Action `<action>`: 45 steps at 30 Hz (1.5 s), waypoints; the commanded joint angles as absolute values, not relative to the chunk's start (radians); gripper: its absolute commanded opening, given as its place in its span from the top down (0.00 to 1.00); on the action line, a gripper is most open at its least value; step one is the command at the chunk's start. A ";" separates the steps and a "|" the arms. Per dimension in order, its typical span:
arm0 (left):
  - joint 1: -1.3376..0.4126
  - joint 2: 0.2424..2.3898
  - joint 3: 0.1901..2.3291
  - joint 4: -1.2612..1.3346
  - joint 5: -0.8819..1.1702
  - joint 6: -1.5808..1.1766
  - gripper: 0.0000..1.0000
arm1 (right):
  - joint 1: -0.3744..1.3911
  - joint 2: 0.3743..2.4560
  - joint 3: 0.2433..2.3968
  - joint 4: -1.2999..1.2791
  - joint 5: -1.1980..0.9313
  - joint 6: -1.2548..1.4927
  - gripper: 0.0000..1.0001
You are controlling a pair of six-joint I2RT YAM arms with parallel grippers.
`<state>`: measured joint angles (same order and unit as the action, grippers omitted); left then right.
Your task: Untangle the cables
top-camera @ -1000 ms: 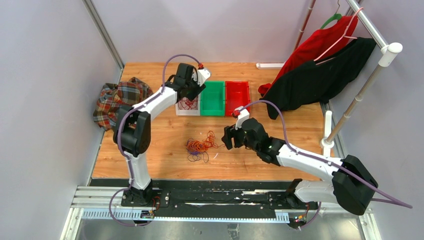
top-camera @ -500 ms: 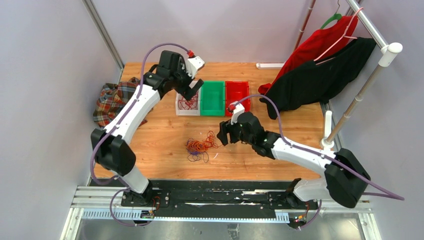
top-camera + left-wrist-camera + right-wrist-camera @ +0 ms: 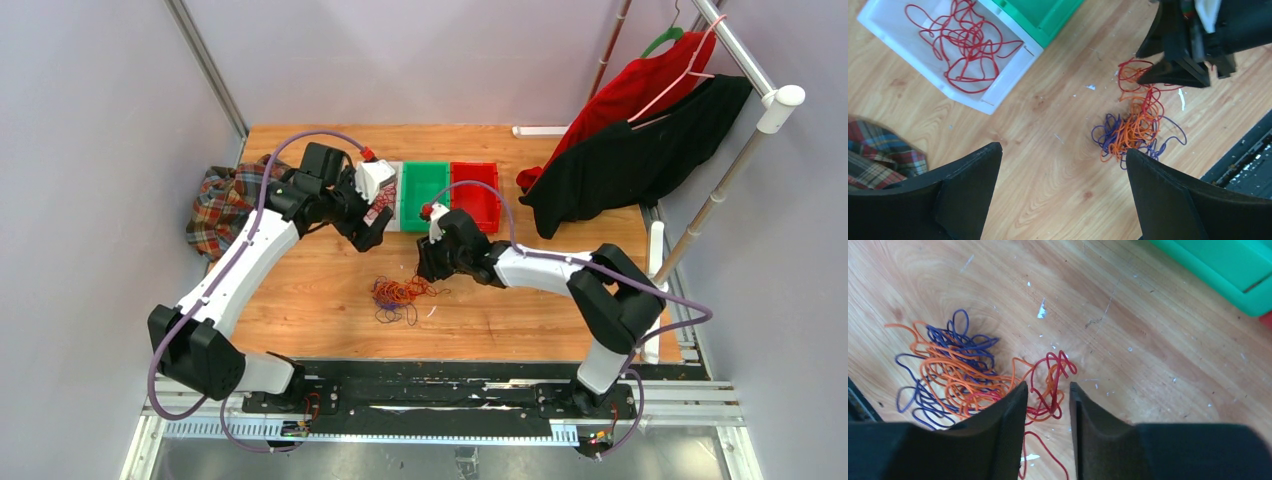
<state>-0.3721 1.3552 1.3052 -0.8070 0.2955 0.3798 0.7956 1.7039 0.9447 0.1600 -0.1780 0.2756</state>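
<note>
Toward the near middle of the desk: cables in a loose tangle, orange and purple knotted together, red trailing off the far side. Directly over that red end, right jaws, narrowed yet parted, astride a red loop (not pinching it). Further back and left, left jaws spread wide, holding nothing. Beyond, white bin with red cable coiled inside; beside it green bin, then red bin. Far left, plaid cloth.
</note>
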 commanded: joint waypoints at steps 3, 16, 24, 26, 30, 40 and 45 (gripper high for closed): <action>-0.366 1.332 1.274 -0.806 0.423 0.339 0.01 | 0.775 1.653 0.965 0.152 -0.213 0.253 0.88; -0.366 1.337 1.372 -0.883 0.807 0.418 0.07 | 0.776 1.297 0.908 0.238 -0.509 0.300 0.99; -0.366 1.241 1.402 -0.937 0.884 0.537 0.15 | 0.775 1.254 0.938 0.299 -0.688 0.377 0.99; -0.365 1.235 1.410 -0.946 0.893 0.538 0.22 | 0.775 1.260 0.952 0.303 -0.720 0.387 1.00; -0.367 1.248 1.412 -1.002 0.954 0.548 0.34 | 0.775 1.262 0.966 0.311 -0.737 0.401 0.99; -0.376 1.272 1.385 -1.023 0.993 0.555 0.54 | 0.775 1.295 0.977 0.383 -0.757 0.453 0.99; -0.385 1.273 1.358 -1.023 0.993 0.564 0.60 | 0.776 1.312 0.983 0.406 -0.757 0.465 0.99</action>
<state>-0.3721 1.2678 1.3785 -1.0058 0.9619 0.5468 0.7872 1.2984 0.9417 0.3477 -0.7334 0.4377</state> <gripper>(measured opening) 0.437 0.011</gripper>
